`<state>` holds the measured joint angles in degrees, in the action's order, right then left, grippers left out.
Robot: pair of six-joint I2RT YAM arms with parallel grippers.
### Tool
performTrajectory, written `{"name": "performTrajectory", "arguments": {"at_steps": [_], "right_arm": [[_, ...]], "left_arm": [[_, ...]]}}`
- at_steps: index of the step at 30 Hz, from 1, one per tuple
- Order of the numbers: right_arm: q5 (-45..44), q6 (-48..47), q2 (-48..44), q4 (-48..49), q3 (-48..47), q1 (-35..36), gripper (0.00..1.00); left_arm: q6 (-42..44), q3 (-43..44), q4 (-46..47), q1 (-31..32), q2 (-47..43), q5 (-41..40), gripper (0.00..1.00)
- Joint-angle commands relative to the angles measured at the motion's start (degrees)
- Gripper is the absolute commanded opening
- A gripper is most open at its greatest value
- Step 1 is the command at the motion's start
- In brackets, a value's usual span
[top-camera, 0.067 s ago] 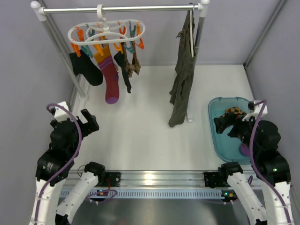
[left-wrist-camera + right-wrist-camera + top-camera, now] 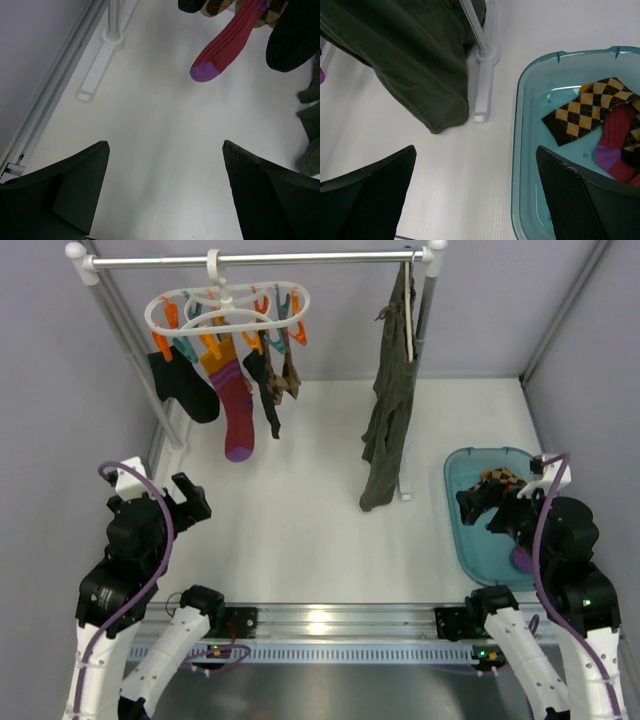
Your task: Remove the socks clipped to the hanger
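From above, the hanger (image 2: 228,302) hangs on the rail (image 2: 300,257), with socks (image 2: 235,405) clipped beneath it.

On the left wrist, the left gripper (image 2: 165,145) is spread and empty, and the striped sock (image 2: 220,52) dangles ahead.

On the right wrist, the right gripper (image 2: 475,148) is spread and empty beside a basin (image 2: 516,150) that holds a checked sock (image 2: 585,112).

This is a robotics lab bench dressed up as a laundry corner, not anyone's home. Two robot arms (image 2: 130,560) are bolted to an aluminium rail (image 2: 330,622) at the near edge. Under the left claw (image 2: 165,142) a bare white table (image 2: 320,540) runs up to plain grey panel walls (image 2: 500,320) in metal framing. Well ahead of that claw stands a clothes rack (image 2: 300,257) carrying a peg hanger (image 2: 228,302) with socks (image 2: 238,410). Just beneath the right claw (image 2: 476,148) sits a teal tub (image 2: 516,150).
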<state>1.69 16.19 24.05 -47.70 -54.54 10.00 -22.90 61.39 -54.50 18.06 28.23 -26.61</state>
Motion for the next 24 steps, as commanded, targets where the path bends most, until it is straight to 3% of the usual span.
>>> {"name": "performTrajectory", "arguments": {"at_steps": [1, 5, 9, 11, 14, 17, 18, 19, 21, 24], "right_arm": [[-0.99, 1.30, -0.50, 1.82, -1.71, -0.60, 0.99], [3.63, 6.67, -2.69, 8.99, 0.75, -0.68, 0.99], [29.95, 17.36, -0.42, 24.03, 8.21, -0.60, 1.00], [34.41, 21.59, 2.30, 29.22, 10.76, -0.33, 0.99], [25.41, 20.82, 5.56, 32.32, 11.83, 7.20, 0.99], [9.08, 17.49, 11.79, 31.97, 8.50, 26.51, 0.99], [-3.15, 15.21, 16.07, 31.71, 6.23, 32.57, 0.99], [-9.37, 13.71, 18.46, 31.79, 4.99, 44.46, 0.99], [-21.05, 9.07, 25.91, 32.41, 0.51, 57.42, 0.99], [-20.60, 4.40, 34.53, 39.42, -3.27, 61.01, 1.00]], "left_arm": [[-1.01, -0.30, 0.62, 0.22, -0.63, -0.37, 0.99], [-2.33, -0.30, 0.71, 0.22, -0.63, -0.72, 0.99], [-6.37, -0.92, 0.80, 0.22, -0.72, -3.36, 0.99], [-7.34, -1.27, 0.80, 0.22, -0.72, -3.88, 0.99], [-8.66, -2.14, 1.41, 0.22, -0.28, -3.89, 0.98], [-8.57, -3.64, 2.81, 0.22, 0.95, -1.52, 0.99], [-8.40, -4.16, 2.91, 0.13, 1.30, -0.73, 0.99], [-8.31, -4.17, 3.17, 0.22, 2.35, 0.58, 0.99], [-8.04, -3.73, 3.09, 0.13, 3.23, 1.21, 0.98], [-7.34, -3.90, 3.70, 0.22, 3.59, 1.56, 0.98]]}}
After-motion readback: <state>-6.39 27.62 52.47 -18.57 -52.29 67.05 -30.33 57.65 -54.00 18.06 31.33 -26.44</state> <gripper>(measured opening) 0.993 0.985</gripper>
